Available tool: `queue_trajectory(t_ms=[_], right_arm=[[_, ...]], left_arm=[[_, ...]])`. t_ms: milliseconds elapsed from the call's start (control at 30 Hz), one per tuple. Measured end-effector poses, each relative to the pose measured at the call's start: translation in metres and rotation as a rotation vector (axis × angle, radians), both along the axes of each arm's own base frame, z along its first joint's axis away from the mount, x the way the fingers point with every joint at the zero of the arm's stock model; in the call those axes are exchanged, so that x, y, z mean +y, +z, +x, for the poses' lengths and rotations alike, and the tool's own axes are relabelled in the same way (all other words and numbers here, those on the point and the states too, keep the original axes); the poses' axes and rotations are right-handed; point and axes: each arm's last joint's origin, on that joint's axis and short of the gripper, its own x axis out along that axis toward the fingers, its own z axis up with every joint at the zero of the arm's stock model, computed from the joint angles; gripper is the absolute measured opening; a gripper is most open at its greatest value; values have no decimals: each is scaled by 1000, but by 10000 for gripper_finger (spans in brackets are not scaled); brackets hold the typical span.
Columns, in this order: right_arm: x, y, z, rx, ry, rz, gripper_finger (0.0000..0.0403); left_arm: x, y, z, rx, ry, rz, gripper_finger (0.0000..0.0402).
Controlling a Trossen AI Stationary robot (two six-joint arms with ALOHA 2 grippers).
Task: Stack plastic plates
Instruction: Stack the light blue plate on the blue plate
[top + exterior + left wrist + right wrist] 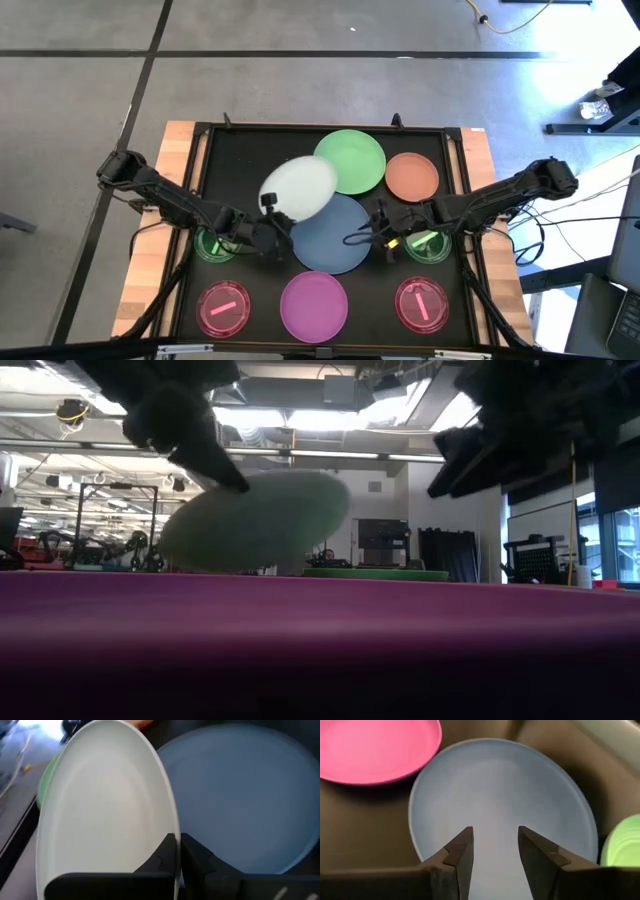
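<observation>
Left gripper (176,851) clenched on the rim of the white plate (299,187), held tilted above the desk (485,160), partly over the blue plate (332,235) and the green plate (351,161). Blue plate lying flat just ahead of the jaws, slightly toward the right arm. Right gripper (495,845) released, hovering over the near edge of the blue plate, holding nothing. Probably next: lowering the white plate onto the blue one, left arm already nearer. Other plates still apart, not stacked.
</observation>
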Motion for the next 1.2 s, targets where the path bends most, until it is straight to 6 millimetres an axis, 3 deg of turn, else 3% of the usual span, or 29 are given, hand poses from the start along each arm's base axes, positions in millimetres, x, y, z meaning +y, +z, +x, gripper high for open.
queue_trajectory(t_ms=[167, 600, 867, 1200], right_arm=[[9, 16, -16, 6, 5, -8, 145], [20, 48, -63, -95, -74, -54, 145], [20, 45, -67, -88, -93, -68, 145], [20, 42, -67, -86, -93, -69, 145]], left_arm=[[-12, 3, 8, -55, -138, 9, 6], [-33, -18, 48, -10, -278, 49, 8], [-46, -22, 74, 22, -368, 49, 9], [-37, -34, 81, 66, -375, -30, 10]])
